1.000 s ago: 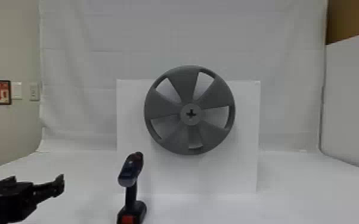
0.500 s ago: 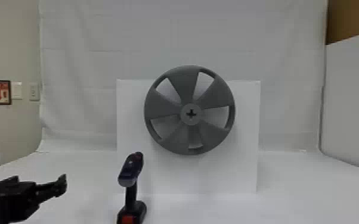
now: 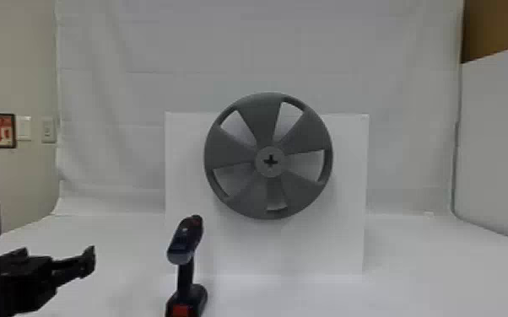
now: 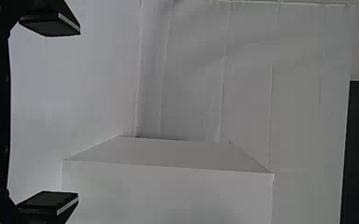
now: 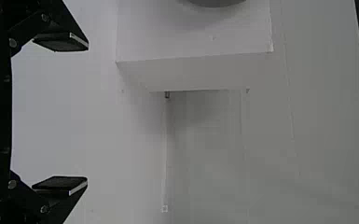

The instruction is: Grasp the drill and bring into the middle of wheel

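At the lower left of the head view is my left gripper (image 3: pixel 90 262), to the left of the drill and apart from it. The dark drill (image 3: pixel 185 269) stands upright on its base, which has a red patch. Behind it and to the right, the grey wheel (image 3: pixel 233 143) is mounted on a white box, a cross-shaped hole at its hub. The left wrist view has my left gripper (image 4: pixel 51 114) open, with nothing between its fingers. In the right wrist view, my right gripper (image 5: pixel 63 114) is open and holds nothing; the wheel's edge (image 5: pixel 217 2) shows there too.
The white box (image 3: pixel 350 236) bearing the wheel stands on the white table (image 3: pixel 434 269), behind the drill. White cloth (image 3: pixel 266 42) hangs at the back, and a white partition (image 3: pixel 498 147) is at the right.
In the head view my left gripper has moved slightly to the right, toward the drill. The drill and the wheel have kept their places.
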You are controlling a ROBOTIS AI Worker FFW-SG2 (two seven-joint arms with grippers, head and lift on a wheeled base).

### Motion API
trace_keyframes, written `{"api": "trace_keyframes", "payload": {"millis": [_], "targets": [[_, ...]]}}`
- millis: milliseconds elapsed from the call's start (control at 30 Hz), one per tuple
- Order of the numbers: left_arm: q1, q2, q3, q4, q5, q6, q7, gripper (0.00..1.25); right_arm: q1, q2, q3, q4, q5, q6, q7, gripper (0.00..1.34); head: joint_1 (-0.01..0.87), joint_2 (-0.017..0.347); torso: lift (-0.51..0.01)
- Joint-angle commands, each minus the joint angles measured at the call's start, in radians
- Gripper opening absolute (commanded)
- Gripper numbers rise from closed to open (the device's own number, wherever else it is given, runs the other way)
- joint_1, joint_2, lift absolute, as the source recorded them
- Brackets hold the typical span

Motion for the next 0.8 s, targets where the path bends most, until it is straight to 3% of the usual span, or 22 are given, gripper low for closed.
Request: {"api": "trace_keyframes", "payload": {"millis": [0, 767], "targets": [[0.000, 0.001, 0.002, -0.001, 0.003, 0.000, 0.000, 1.20, 0.000, 0.001, 0.000, 0.000, 0.002, 0.000, 0.000, 1.07, 0.054, 0.031, -0.403], [0.003, 0.001, 0.025, -0.020, 0.002, 0.000, 0.000, 1.20, -0.034, 0.032, 0.021, 0.000, 0.036, -0.005, 0.000, 1.07, 0.054, 0.031, -0.403]]}}
